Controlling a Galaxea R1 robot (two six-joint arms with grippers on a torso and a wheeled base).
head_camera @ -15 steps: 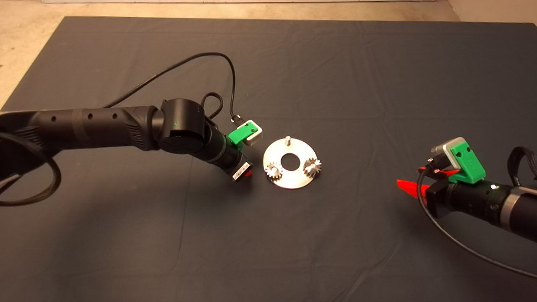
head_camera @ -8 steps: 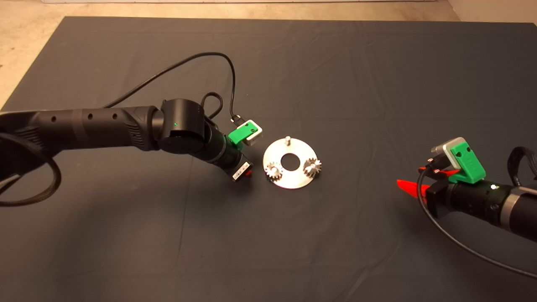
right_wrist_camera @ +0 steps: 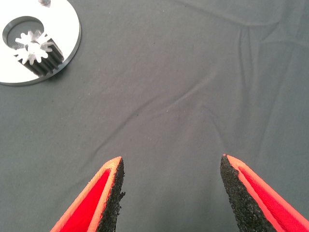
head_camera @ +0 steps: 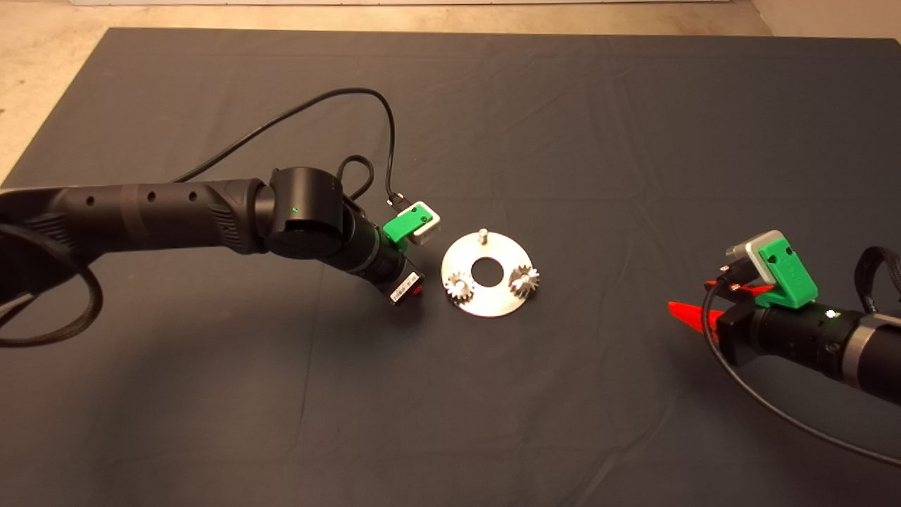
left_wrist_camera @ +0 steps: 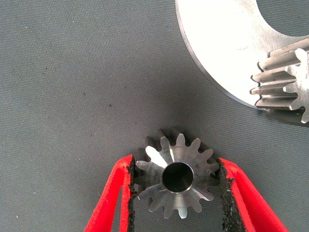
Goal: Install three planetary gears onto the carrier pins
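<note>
i am holding my left end effector (left_wrist_camera: pixel 176 193) low over the dark mat (head_camera: pixel 563 141) on the desk, just left of the round silver plate (head_camera: pixel 486 299), and its two red fingers (left_wrist_camera: pixel 116 193) are pressing their black pads against opposite sides of the third gear (left_wrist_camera: pixel 176 176), which is lying flat on the mat with its dark centre hole facing up. in the left wrist view this gear is sitting close to the plate's rim but apart from it. in the head view my own wrist is hiding the gear and most of the fingers, so only a sliver of red is showing at the left end effector there (head_camera: pixel 417 289). on the plate, two planetary gears are already sitting on carrier pins: the near-left gear (head_camera: pixel 459 286) and the right gear (head_camera: pixel 523 279), one on each side of the large centre hole. the far pin (head_camera: pixel 483 234) is standing bare at the far edge of the plate. my right end effector (head_camera: pixel 686 301) is waiting well to the right of the plate, well in from the right edge of the mat, with its fingers (right_wrist_camera: pixel 113 193) spread wide apart and gripping nothing, only wrinkled mat lying between them, and the plate with one gear is showing far off in the right wrist view.
</note>
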